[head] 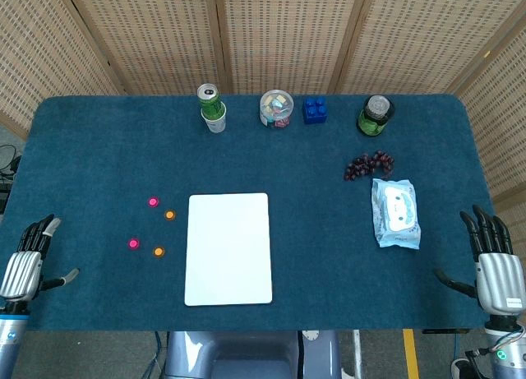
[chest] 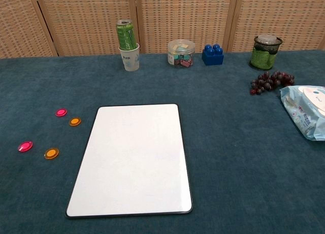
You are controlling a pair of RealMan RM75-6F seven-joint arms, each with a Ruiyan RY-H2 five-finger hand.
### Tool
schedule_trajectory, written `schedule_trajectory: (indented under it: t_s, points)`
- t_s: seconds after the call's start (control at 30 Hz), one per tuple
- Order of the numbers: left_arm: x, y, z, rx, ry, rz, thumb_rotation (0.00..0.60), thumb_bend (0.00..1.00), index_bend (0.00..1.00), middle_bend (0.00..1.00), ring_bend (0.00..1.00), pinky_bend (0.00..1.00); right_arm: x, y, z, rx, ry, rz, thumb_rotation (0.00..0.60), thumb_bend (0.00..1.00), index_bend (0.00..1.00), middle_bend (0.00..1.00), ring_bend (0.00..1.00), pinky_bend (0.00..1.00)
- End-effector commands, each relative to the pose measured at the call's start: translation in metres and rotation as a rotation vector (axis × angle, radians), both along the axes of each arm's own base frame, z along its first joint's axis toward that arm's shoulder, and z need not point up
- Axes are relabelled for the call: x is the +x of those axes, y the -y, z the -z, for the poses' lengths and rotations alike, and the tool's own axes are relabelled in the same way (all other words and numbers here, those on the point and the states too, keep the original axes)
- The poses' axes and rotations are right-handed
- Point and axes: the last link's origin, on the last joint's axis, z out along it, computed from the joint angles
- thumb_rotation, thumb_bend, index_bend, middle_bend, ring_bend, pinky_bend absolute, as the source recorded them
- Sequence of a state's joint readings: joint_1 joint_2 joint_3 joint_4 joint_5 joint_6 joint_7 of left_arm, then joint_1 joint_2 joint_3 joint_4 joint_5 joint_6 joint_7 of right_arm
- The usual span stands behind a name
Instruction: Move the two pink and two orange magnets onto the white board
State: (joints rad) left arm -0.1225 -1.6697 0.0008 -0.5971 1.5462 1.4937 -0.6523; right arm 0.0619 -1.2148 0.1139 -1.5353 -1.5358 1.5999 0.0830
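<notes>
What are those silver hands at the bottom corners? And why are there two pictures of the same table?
They belong to a robot with two arms. Its left hand and right hand rest open at the table's near edge, holding nothing. One picture looks down from the robot's head; the other looks across from its chest, where the hands don't show. On the blue table lies a white board. Left of it sit two pink magnets and two orange magnets. At the back: a green can in a cup, a jar, a blue block, a green jar, then grapes and wipes.
</notes>
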Motion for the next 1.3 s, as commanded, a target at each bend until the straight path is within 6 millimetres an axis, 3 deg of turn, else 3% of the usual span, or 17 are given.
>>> schedule_trajectory:
  t_s: [0.03, 0.23, 0.33, 0.47, 0.6, 0.73, 0.87, 1.3]
  points:
    - [0.0, 0.0, 0.0, -0.002, 0.001, 0.002, 0.6, 0.01, 0.0, 0.0, 0.0, 0.0, 0.0, 0.0, 0.0, 0.0, 0.002, 0.0, 0.6, 0.05, 0.0, 0.0, 0.0, 0.0]
    - [0.003, -0.002, 0.001, -0.058, 0.093, -0.002, 0.6, 0.08, 0.01, 0.0, 0.0, 0.0, 0.0, -0.001, -0.001, -0.004, 0.022, 0.0, 0.6, 0.05, 0.0, 0.0, 0.0, 0.0]
    - [0.011, -0.008, -0.004, -0.07, 0.098, 0.026, 0.6, 0.08, 0.15, 0.0, 0.0, 0.0, 0.0, 0.0, 0.0, 0.004, 0.021, 0.001, 0.6, 0.05, 0.0, 0.0, 0.0, 0.0]
    - [0.031, -0.022, -0.008, -0.095, 0.065, 0.056, 0.6, 0.16, 0.34, 0.0, 0.0, 0.0, 0.0, 0.001, 0.0, 0.016, 0.024, 0.002, 0.6, 0.05, 0.0, 0.0, 0.0, 0.0]
    - [0.054, -0.037, -0.008, -0.162, 0.006, 0.047, 0.6, 0.23, 0.43, 0.0, 0.0, 0.0, -0.001, 0.002, 0.0, 0.023, 0.031, 0.006, 0.6, 0.05, 0.0, 0.0, 0.0, 0.0]
    - [0.077, -0.048, -0.004, -0.238, -0.044, 0.013, 0.6, 0.24, 0.44, 0.0, 0.0, 0.0, -0.001, 0.002, 0.0, 0.028, 0.038, 0.008, 0.6, 0.05, 0.0, 0.0, 0.0, 0.0]
    - [0.085, -0.055, 0.007, -0.25, -0.08, -0.011, 0.6, 0.24, 0.44, 0.0, 0.0, 0.0, -0.001, 0.002, 0.0, 0.037, 0.044, 0.009, 0.6, 0.05, 0.0, 0.0, 0.0, 0.0]
    - [0.071, -0.071, 0.041, -0.262, -0.181, -0.093, 0.6, 0.25, 0.44, 0.0, 0.0, 0.0, -0.002, 0.002, 0.0, 0.057, 0.054, 0.012, 0.6, 0.05, 0.0, 0.0, 0.0, 0.0]
